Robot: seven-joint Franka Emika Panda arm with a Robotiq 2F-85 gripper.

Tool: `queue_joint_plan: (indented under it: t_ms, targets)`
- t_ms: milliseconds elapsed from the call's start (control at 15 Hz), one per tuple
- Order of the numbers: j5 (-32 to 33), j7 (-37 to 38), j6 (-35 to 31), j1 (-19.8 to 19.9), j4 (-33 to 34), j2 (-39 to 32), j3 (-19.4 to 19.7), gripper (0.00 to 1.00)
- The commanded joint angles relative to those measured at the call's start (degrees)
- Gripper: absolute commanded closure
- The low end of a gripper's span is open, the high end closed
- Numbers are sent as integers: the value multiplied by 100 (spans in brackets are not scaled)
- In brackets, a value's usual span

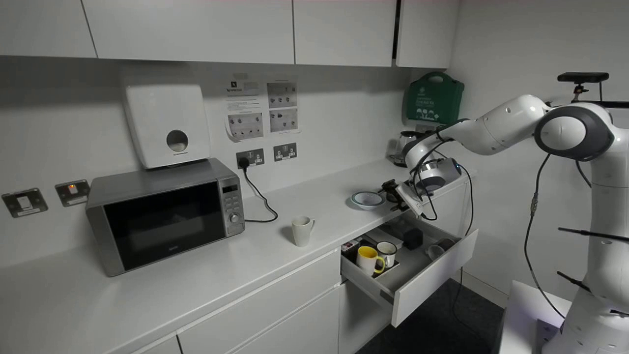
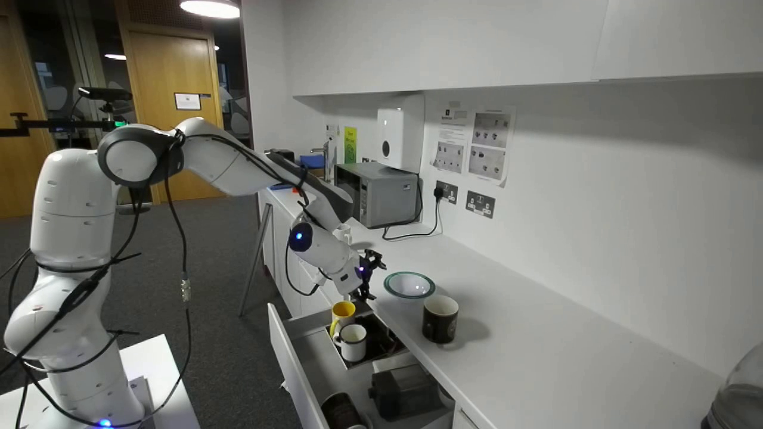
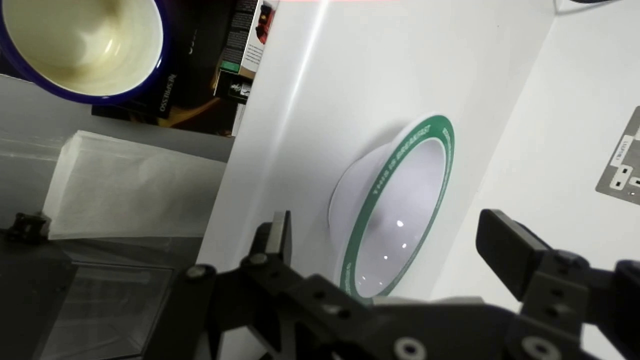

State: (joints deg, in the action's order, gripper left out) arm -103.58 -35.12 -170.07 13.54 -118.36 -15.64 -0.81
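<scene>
My gripper (image 3: 387, 230) stands open, its two black fingers (image 3: 284, 235) wide apart. Through the gap shows a white bowl (image 3: 345, 200) with a green lettered rim; nothing is gripped. In both exterior views the bowl (image 1: 367, 199) rests upright on the white counter (image 2: 506, 333), close beside the gripper (image 2: 372, 275). Part of the bowl's near rim is hidden by the gripper body in the wrist view. A dark mug (image 2: 441, 320) stands on the counter near the bowl in an exterior view.
Below the gripper an open drawer (image 1: 432, 280) holds a yellow mug (image 1: 367, 259), a white mug (image 2: 351, 344), a dark box (image 2: 402, 390) and a dark mug on its side (image 2: 341, 411). A white mug (image 1: 301, 231) and a microwave (image 1: 164, 211) stand farther along the counter.
</scene>
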Motion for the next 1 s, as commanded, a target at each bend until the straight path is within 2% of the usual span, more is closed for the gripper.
queue_joint_plan:
  t_ms: [0, 933]
  targets:
    - [-296, -369, 192, 46, 134, 22, 42, 0]
    - [-214, -310, 430, 55, 679, -467, 102, 0]
